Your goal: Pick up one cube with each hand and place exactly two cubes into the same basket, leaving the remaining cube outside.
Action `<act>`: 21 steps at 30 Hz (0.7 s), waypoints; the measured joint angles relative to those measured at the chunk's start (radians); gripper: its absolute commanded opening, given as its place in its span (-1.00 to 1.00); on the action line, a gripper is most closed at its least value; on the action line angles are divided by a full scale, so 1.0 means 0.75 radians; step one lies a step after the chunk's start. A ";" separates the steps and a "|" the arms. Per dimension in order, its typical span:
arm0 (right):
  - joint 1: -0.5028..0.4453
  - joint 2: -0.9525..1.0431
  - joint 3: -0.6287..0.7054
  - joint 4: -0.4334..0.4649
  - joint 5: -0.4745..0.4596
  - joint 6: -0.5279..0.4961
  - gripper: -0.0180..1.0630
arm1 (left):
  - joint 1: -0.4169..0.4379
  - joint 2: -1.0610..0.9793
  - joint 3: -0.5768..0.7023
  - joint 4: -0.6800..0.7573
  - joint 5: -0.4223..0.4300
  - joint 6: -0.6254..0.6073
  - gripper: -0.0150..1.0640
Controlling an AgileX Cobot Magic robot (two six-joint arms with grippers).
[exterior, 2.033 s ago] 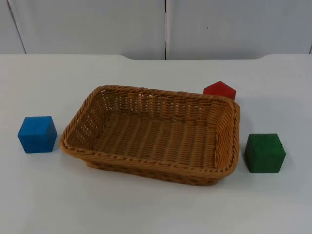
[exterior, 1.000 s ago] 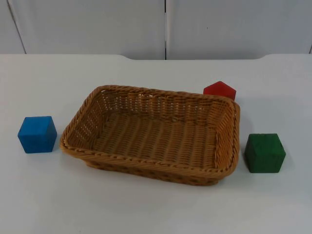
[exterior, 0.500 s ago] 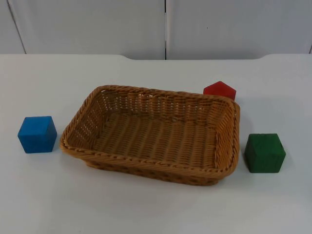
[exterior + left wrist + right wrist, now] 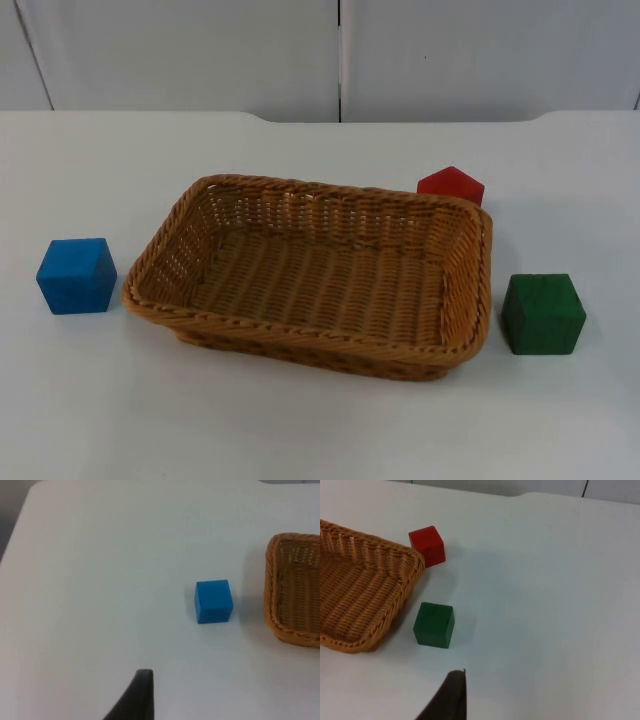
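Looking down from the top view, you've got the wicker basket point(image 4: 315, 275) sitting mid-table, with nothing inside it. All three cubes are outside it on the white table point(image 4: 320, 430). The blue cube point(image 4: 76, 275) is just beside the basket's left end, not touching as far as I can see. The green cube point(image 4: 543, 313) is just off the right end, toward the near side. The red cube point(image 4: 451, 186) is at the far right corner of the basket, tucked right up against the rim; from here it's hard to say if it actually touches.

Your left gripper point(image 4: 137, 695) hangs above bare table, with the blue cube point(image 4: 213, 601) well ahead of it and the basket's end point(image 4: 295, 587) beyond that. Your right gripper point(image 4: 451, 696) sits over the table near the green cube point(image 4: 434, 625), with the red cube point(image 4: 427, 545) farther on beside the basket corner point(image 4: 365, 585).

One fingertip shows per gripper, so I honestly can't tell if either is open or closed. Neither one is touching a cube.
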 measured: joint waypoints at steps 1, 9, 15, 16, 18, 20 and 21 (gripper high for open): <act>0.000 0.024 -0.006 0.000 -0.006 0.000 0.95 | 0.000 0.016 0.000 -0.013 -0.003 0.014 0.97; 0.000 0.156 -0.008 -0.002 -0.014 0.000 0.95 | 0.000 0.099 -0.020 -0.073 -0.051 0.059 0.97; 0.000 0.252 -0.008 -0.002 -0.017 0.000 0.95 | 0.000 0.183 -0.071 -0.095 -0.059 0.086 0.97; 0.000 0.274 -0.008 -0.002 -0.017 0.000 0.95 | 0.000 0.199 -0.082 -0.109 -0.062 0.091 0.97; 0.000 0.314 -0.008 -0.002 -0.017 0.000 0.95 | 0.000 0.231 -0.093 -0.134 -0.071 0.115 0.97; 0.000 0.338 -0.008 -0.002 -0.017 -0.008 0.95 | 0.000 0.243 -0.093 -0.148 -0.071 0.125 0.97; 0.000 0.358 -0.008 -0.002 -0.017 -0.012 0.95 | 0.000 0.256 -0.093 -0.159 -0.071 0.138 0.97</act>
